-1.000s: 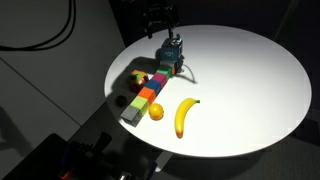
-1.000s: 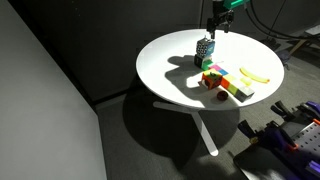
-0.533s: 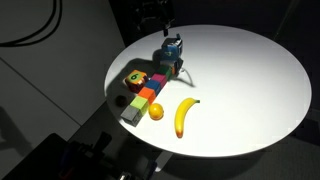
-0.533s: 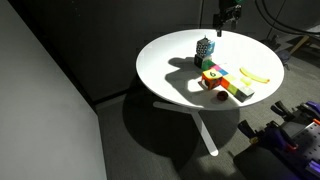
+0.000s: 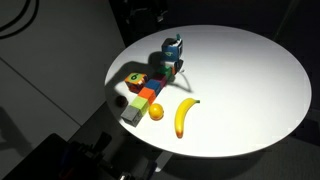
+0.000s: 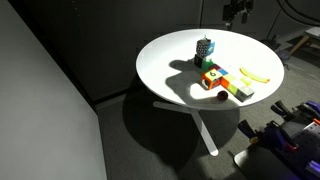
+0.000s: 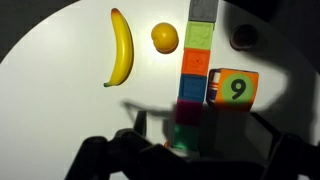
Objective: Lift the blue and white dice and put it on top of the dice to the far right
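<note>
The blue and white dice [image 5: 172, 46] sits on top of the teal-green and white dice [image 5: 167, 67] at the far end of a row of coloured cubes [image 5: 146, 96]. The stack also shows in an exterior view, blue and white dice [image 6: 205, 44] over the teal-green dice [image 6: 205, 57]. My gripper [image 6: 236, 13] is high above and in front of the stack, apart from it. In the wrist view my gripper [image 7: 195, 150] is open and empty, its dark fingers [image 7: 140, 128] spread over the shadowed end of the row [image 7: 192, 88].
A banana [image 5: 183, 116] and an orange [image 5: 156, 112] lie beside the row on the round white table [image 5: 250, 90]. A yellow-orange cube with a 9 [image 7: 235, 88] and a dark ball [image 7: 243, 37] lie on the row's other side. Dark floor surrounds the table.
My gripper has let go of the blue and white dice and risen up and back from the stack. The dice has stayed on the teal-green dice.
</note>
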Motion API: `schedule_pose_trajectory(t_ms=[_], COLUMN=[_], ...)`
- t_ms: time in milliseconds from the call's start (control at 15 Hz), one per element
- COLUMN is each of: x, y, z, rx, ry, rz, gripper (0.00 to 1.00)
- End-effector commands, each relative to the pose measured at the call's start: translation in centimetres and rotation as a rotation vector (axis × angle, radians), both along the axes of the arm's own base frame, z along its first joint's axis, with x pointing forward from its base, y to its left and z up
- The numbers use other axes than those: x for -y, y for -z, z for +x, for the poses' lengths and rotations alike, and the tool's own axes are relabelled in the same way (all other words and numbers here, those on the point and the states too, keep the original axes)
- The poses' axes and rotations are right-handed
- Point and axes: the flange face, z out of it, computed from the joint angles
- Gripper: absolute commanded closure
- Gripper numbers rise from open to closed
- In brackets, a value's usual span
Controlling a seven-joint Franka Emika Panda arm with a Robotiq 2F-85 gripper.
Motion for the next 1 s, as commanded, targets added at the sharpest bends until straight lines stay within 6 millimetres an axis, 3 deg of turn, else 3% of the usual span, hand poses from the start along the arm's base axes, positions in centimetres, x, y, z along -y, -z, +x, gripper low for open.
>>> schedule_pose_trajectory(t_ms=[0,933], x=[0.3,-0.7], y=[-2.5,-11.3], z=[-2.3,-6.9], rx=[0.003,0.127], ry=[-0.018,-0.068], rz=[0.023,0.067], gripper=[0.00,0.00])
